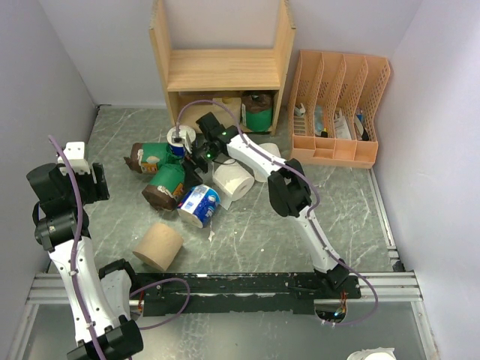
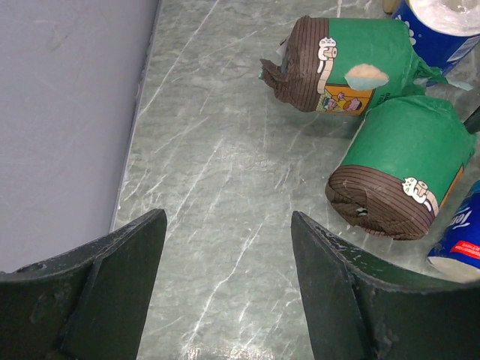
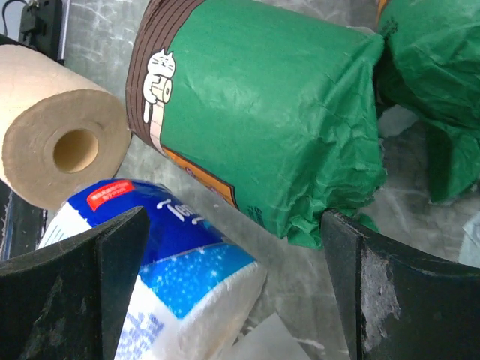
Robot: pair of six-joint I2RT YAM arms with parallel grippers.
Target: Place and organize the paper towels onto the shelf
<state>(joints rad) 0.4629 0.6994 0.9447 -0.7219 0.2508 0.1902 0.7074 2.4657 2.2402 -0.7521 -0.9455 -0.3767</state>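
Wooden shelf point(image 1: 223, 69) is at 12 o'clock against the back wall. One green-wrapped roll point(image 1: 259, 112) is already tucked into its bottom tier on the right. There might be a tan one next to it, but it's too shadowy in there for me to call.

The rest of the paper towels are heaped on the marble table point(image 1: 300, 225) just in front of the shelf. Two green ones lie on their sides, the far green roll point(image 1: 150, 157) and the near green roll point(image 1: 166, 184). A blue-and-white roll point(image 1: 200, 205) sits at their 4 o'clock and a white roll point(image 1: 232, 180) at 3. A tan roll point(image 1: 159, 246) sits off by itself at 6 o'clock.

Right gripper point(image 3: 234, 225) is spread wide with nothing in it, pointed at the near green roll and the blue-and-white one. Left gripper point(image 2: 229, 221) is out at 9 o'clock over bare table, jaws also wide apart and empty. Peach file organizer point(image 1: 337, 105) is at 2 o'clock.
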